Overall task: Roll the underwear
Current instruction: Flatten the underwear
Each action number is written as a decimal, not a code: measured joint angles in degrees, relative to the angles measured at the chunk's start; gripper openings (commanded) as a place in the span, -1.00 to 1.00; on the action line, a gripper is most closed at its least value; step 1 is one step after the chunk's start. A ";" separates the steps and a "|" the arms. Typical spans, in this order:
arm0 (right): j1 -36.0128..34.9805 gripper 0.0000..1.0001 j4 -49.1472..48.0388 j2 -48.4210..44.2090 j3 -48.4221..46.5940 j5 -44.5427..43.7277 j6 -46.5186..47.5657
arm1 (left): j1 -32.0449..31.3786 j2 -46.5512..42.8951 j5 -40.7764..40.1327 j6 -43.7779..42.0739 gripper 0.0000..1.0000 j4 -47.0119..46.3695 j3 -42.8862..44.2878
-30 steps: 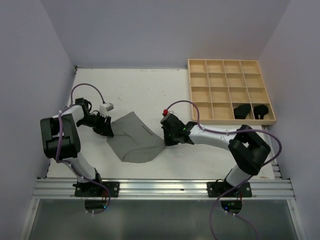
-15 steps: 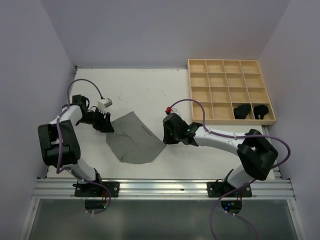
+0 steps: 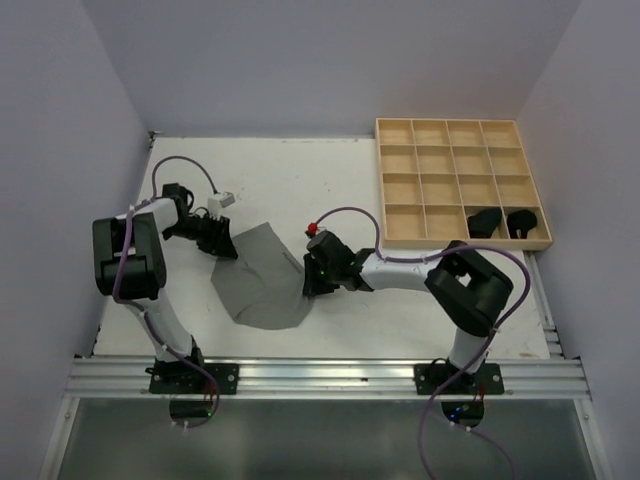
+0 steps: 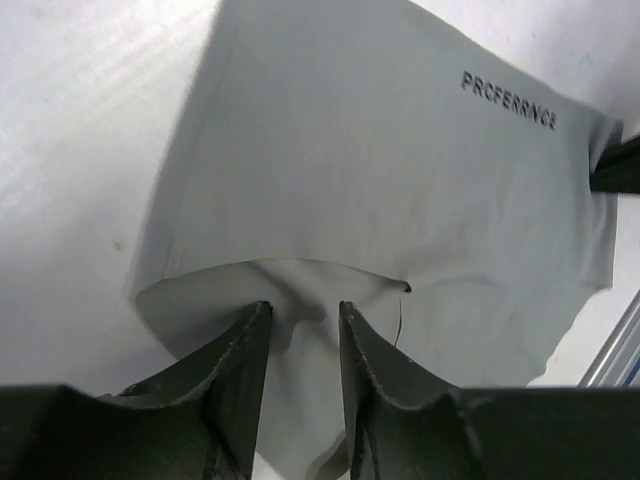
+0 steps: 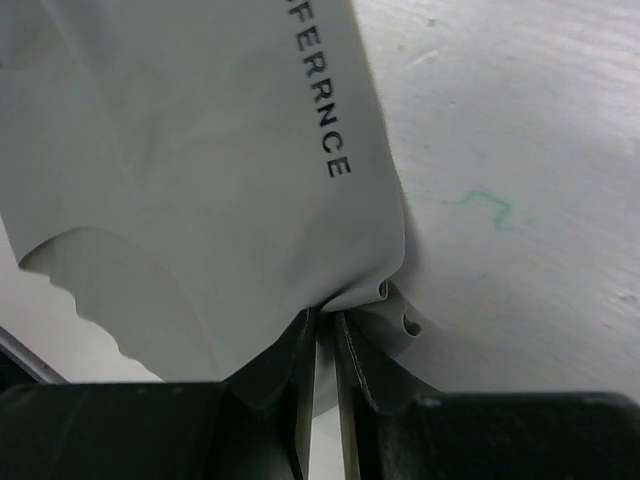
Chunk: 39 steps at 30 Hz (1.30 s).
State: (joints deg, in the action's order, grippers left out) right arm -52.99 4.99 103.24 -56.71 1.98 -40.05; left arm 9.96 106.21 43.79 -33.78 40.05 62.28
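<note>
Nearest to the arm bases I see the grey underwear (image 3: 262, 285) lying spread on the white table (image 3: 300, 170), between the two arms, with a line of dark lettering (image 4: 508, 101) printed near its far right edge. My left gripper (image 3: 228, 252) sits low at the cloth's far left corner. In the left wrist view its fingers (image 4: 240, 365) stand a narrow gap apart with a puckered fold of the grey cloth lying loose between them. My right gripper (image 3: 305, 288) is at the right edge of the same piece, and its fingers (image 5: 275, 360) are pressed almost together, pinching a small bunch of the hem just below the lettering. Farther back on the right sits the wooden tray (image 3: 462, 121), where two pieces of rolled black underwear (image 3: 485, 221) fill the two rightmost compartments of its nearest row.
</note>
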 measured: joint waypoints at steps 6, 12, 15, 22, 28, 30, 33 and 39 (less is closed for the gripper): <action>-2.86 -0.52 -4.24 0.63 0.87 3.98 -2.60 | -1.38 7.91 0.87 5.86 -0.34 -0.72 10.43; -4.46 -0.38 -2.64 -1.64 0.94 3.61 -3.32 | -1.44 10.19 -1.66 8.13 -0.17 -4.52 16.72; -4.28 -0.41 -1.81 -6.21 1.11 1.14 -2.71 | -1.42 8.98 0.13 7.08 -0.17 -4.39 17.31; -3.93 -0.47 -3.06 -11.54 1.09 -2.97 -0.17 | -2.91 4.90 7.21 5.25 -0.20 -3.17 17.55; -1.62 -0.45 -1.77 -10.49 0.79 -4.00 2.32 | -7.43 10.36 8.68 6.45 -0.33 -3.30 19.45; 0.76 -0.43 -1.79 -10.51 0.57 -3.91 2.75 | -8.50 14.25 8.66 7.45 -0.33 -3.72 21.03; 4.85 -0.42 -1.79 -10.54 0.57 -3.48 3.34 | -8.90 19.17 10.60 10.23 -0.32 -4.11 23.19; 8.44 -0.44 -1.86 -10.01 -0.98 -1.42 6.60 | -8.96 22.67 11.76 13.22 -0.21 -5.75 28.96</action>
State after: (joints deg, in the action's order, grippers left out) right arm -44.56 3.14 93.23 -57.69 0.56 -33.45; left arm 0.99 128.88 55.55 -20.56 34.30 91.24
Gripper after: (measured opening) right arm 0.280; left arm 0.363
